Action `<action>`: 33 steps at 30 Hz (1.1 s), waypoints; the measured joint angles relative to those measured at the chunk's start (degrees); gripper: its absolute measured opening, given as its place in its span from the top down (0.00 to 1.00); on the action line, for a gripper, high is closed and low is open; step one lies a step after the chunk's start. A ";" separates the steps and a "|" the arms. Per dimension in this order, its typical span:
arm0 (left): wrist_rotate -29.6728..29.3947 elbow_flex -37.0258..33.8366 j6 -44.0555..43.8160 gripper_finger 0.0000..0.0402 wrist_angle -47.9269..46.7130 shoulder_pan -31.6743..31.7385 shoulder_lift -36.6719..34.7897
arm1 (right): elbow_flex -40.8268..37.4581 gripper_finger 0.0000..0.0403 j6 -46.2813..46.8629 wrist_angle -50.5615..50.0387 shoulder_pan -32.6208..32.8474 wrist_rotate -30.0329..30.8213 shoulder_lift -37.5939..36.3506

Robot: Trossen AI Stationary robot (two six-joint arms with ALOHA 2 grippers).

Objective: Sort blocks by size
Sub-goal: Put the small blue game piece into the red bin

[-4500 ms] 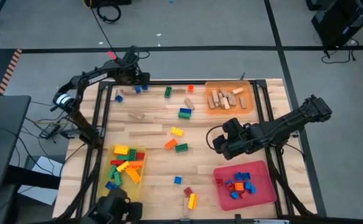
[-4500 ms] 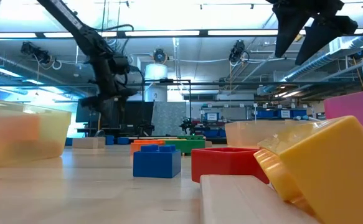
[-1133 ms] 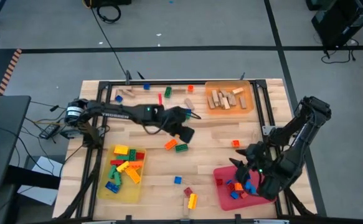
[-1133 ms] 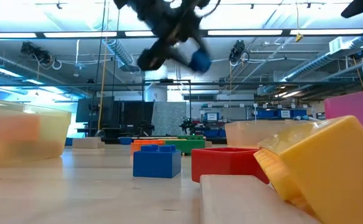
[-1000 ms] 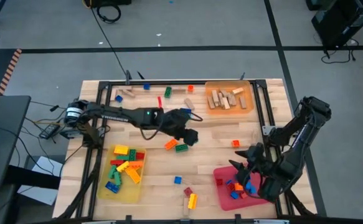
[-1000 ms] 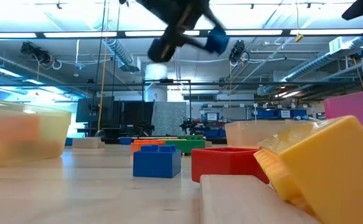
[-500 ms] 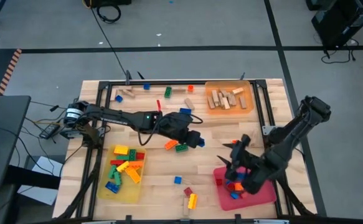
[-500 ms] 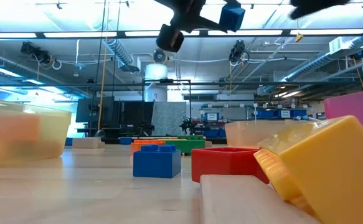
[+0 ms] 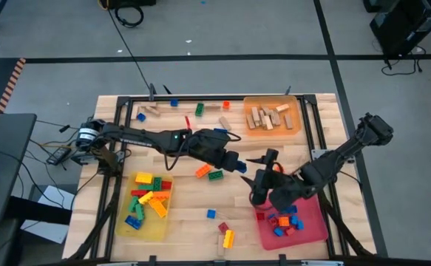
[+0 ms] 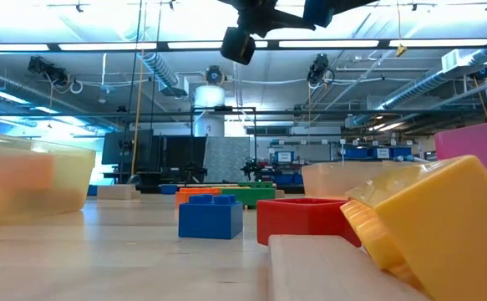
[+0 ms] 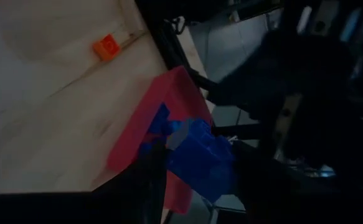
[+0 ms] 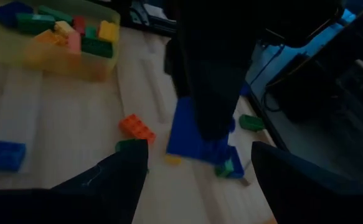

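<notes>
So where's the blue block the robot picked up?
The blue block is held in the left gripper, up above the middle of the table, between the orange brick and the red tray.

The high camera looks straight down on the whole table [image 9: 267,151]. The low camera sits at tabletop level, close behind a yellow block [image 10: 431,221]. Both wrist cameras share the tabletop.
</notes>
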 joint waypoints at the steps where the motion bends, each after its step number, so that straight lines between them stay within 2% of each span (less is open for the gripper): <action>1: 0.27 0.00 0.00 0.58 0.31 0.02 0.00 | 0.00 0.26 -0.69 0.72 -0.63 -0.10 0.00; 9: 1.35 0.00 0.11 0.58 1.61 0.28 0.00 | 0.00 0.36 -2.31 2.50 -4.57 -4.08 0.00; 17: 0.48 0.00 0.49 0.57 1.26 1.12 0.00 | -0.04 0.60 -2.77 3.47 -5.43 -4.68 0.00; 29: -5.01 0.11 6.37 0.45 -0.27 1.02 -0.04 | -0.07 0.61 -3.37 2.83 -5.69 -5.08 0.01; 33: -7.80 0.11 13.39 0.41 -0.06 1.03 -0.02 | -0.07 0.60 0.05 0.95 -5.69 -4.87 0.00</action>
